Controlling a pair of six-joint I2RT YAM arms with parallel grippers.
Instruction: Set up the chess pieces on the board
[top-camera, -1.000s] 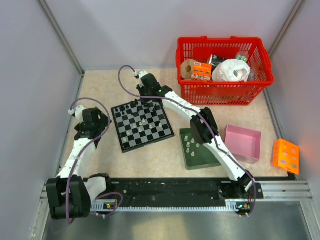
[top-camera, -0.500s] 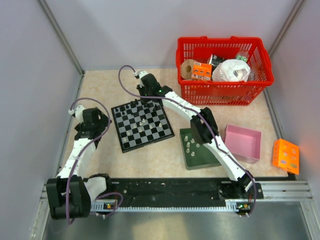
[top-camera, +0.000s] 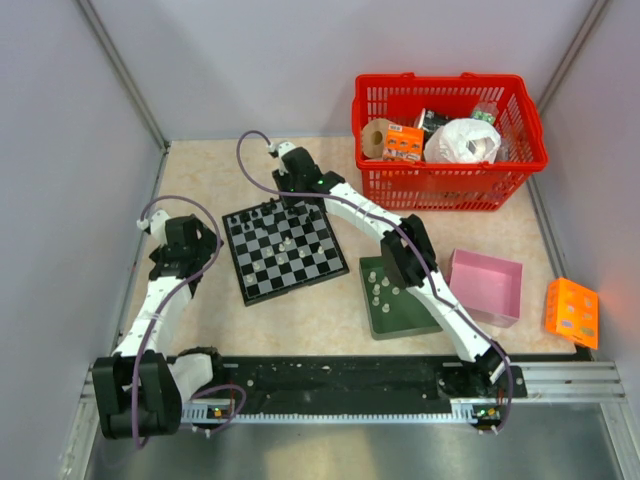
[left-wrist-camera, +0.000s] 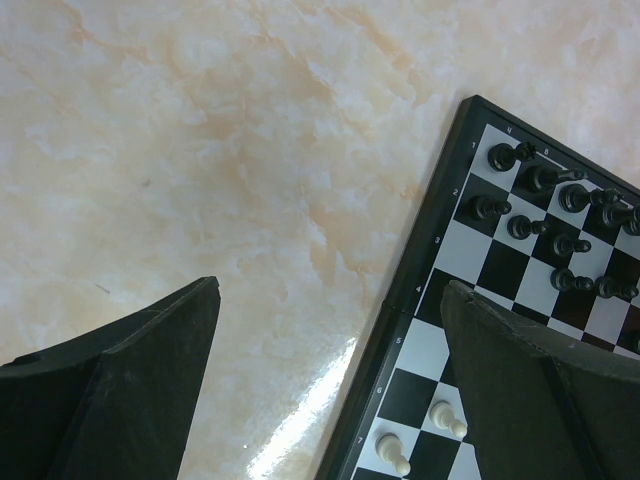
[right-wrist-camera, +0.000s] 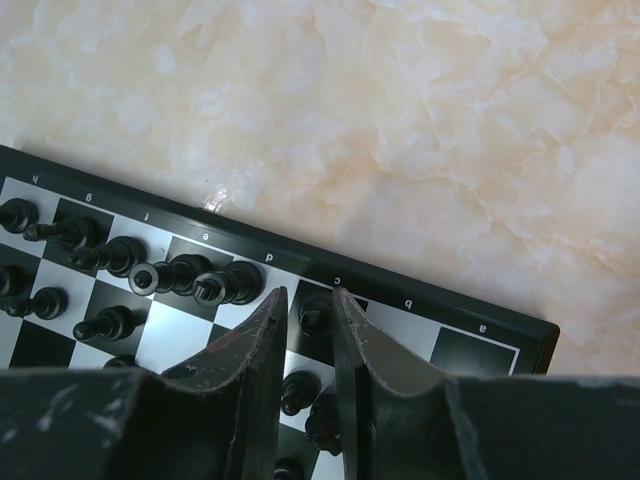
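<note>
Flat checkered board, tiny black chess pieces upright along one edge.

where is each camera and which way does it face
Top external: above and behind, looking down on the board; both arms show.
Left wrist: on left arm, facing down at table and board corner; left pincer open.
Right wrist: on right arm, facing down at board edge; right pincer straddles a black piece.
Shared: both wrists see black pieces.
</note>
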